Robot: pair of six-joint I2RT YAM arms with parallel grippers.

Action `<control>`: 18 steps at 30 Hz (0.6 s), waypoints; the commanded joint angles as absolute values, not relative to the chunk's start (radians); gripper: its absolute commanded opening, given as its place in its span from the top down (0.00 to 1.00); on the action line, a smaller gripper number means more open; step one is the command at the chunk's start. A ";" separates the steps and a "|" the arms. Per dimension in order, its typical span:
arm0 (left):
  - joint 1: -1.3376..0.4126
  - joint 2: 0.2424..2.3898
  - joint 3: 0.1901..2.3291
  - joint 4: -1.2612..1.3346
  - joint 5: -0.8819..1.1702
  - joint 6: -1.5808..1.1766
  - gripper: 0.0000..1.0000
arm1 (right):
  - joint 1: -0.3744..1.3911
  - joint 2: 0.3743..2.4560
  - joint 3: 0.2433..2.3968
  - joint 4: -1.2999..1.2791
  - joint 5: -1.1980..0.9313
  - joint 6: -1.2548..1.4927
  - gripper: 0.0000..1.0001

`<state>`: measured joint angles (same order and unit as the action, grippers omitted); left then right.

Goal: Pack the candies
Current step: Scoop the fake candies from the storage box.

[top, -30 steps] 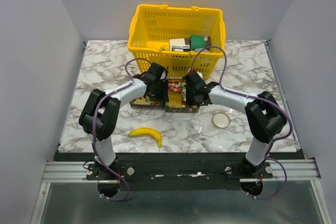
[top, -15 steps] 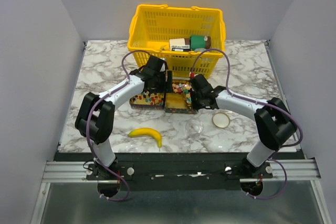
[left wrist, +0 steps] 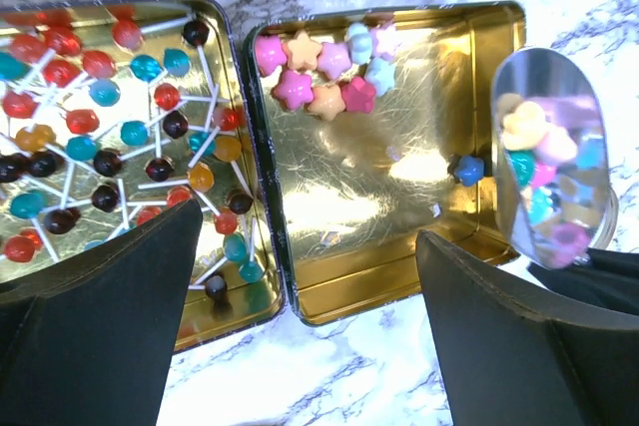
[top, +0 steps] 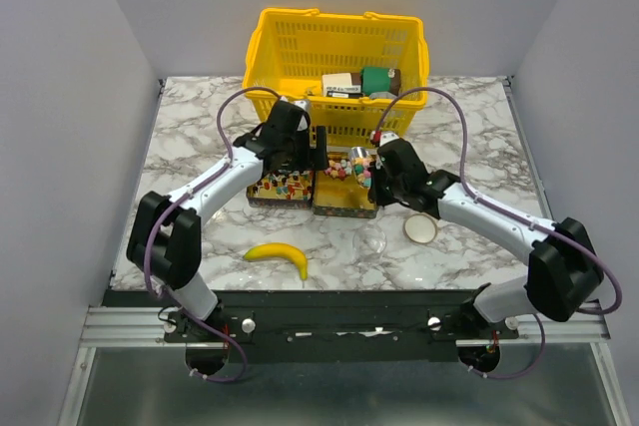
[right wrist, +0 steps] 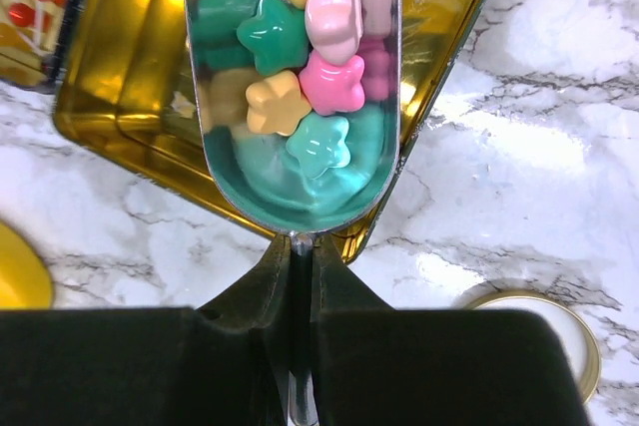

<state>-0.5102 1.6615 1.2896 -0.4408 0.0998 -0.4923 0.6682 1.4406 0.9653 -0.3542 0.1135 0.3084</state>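
The right fingers (right wrist: 250,291) are clamping the scoop (right wrist: 300,202) by its handle; its long axis is pointing straight away, carrying star candies (right wrist: 300,77) over the gold tin (right wrist: 110,97); the left fingers (left wrist: 110,316) are hanging wide apart above, gripping nothing.

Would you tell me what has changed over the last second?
The left gripper drew back toward the basket and its jaws opened, holding nothing. The right arm's elbow swung out right; the right gripper keeps its scoop of candies over the right tin. Banana, lid and basket stayed put.
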 commanded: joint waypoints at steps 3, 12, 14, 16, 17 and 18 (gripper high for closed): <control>-0.494 1.513 1.158 -0.331 0.008 -0.436 0.01 | 0.678 1.322 0.991 -0.457 0.089 0.311 0.99; -0.479 1.362 0.988 -0.229 -0.086 -0.414 0.01 | 0.698 1.164 1.043 -0.744 0.018 0.368 0.99; -0.479 1.362 0.982 -0.222 -0.092 -0.416 0.01 | 0.710 1.131 1.042 -0.799 0.014 0.368 0.99; -0.479 1.370 0.985 -0.229 -0.092 -0.417 0.01 | 0.715 1.112 1.029 -0.834 -0.023 0.371 0.99; -0.479 1.374 0.988 -0.230 -0.091 -0.417 0.01 | 0.718 1.102 1.016 -0.841 -0.037 0.377 0.99; -0.477 1.377 0.989 -0.233 -0.089 -0.419 0.01 | 0.721 1.083 0.991 -0.845 -0.044 0.382 0.99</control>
